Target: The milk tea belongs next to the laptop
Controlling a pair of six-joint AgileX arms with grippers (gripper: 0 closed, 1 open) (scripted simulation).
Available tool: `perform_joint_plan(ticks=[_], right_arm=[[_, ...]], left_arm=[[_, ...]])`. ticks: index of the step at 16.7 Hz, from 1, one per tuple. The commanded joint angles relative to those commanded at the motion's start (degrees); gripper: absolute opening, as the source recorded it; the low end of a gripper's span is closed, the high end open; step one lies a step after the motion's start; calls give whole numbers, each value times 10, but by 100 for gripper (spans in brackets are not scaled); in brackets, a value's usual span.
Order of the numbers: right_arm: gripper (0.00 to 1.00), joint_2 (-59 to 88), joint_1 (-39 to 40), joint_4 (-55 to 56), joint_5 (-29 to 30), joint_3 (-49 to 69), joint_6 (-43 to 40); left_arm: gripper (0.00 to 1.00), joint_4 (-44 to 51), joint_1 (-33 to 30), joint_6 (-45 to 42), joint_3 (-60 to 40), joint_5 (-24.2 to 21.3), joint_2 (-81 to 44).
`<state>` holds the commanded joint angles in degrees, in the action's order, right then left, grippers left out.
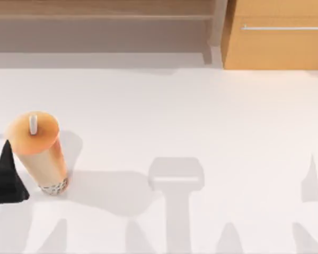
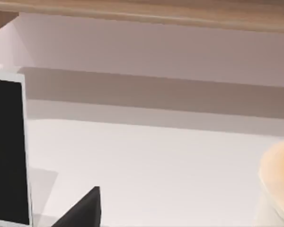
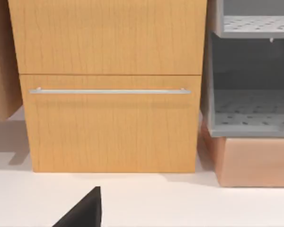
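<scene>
The milk tea (image 1: pixel 40 153) stands upright on the white table at the left. It is a tall tapered cup of orange-tan drink with a round orange lid, a short white straw and dark pearls at its base. My left gripper (image 1: pixel 6 177) is a black shape at the left edge, close beside the cup's left side. In the left wrist view the milk tea (image 2: pixel 278 182) shows at one edge. At the other edge stands the laptop (image 2: pixel 8 151), with a black screen in a pale frame. A black part of my right gripper (image 3: pixel 83 210) faces the cabinet.
A wooden cabinet (image 1: pixel 278 34) with a metal drawer handle stands at the back right. A low wooden shelf (image 1: pixel 100 16) runs along the back. Beside the cabinet stands a grey perforated rack (image 3: pixel 251 94) on a tan base. Arm shadows lie across the white table (image 1: pixel 201 116).
</scene>
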<state>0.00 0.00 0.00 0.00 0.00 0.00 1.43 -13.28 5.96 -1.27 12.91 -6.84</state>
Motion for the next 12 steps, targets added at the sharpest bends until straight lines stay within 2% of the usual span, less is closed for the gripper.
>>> perform_joint_plan(ticks=[7, 10, 12], right_arm=[[100, 0, 0, 0, 0, 0, 0], [100, 0, 0, 0, 0, 0, 0], [100, 0, 0, 0, 0, 0, 0]], left_arm=[[100, 30, -282, 100, -16, 246, -124], [100, 38, -354, 128, -22, 312, -158], [100, 40, -375, 136, -25, 333, -168]])
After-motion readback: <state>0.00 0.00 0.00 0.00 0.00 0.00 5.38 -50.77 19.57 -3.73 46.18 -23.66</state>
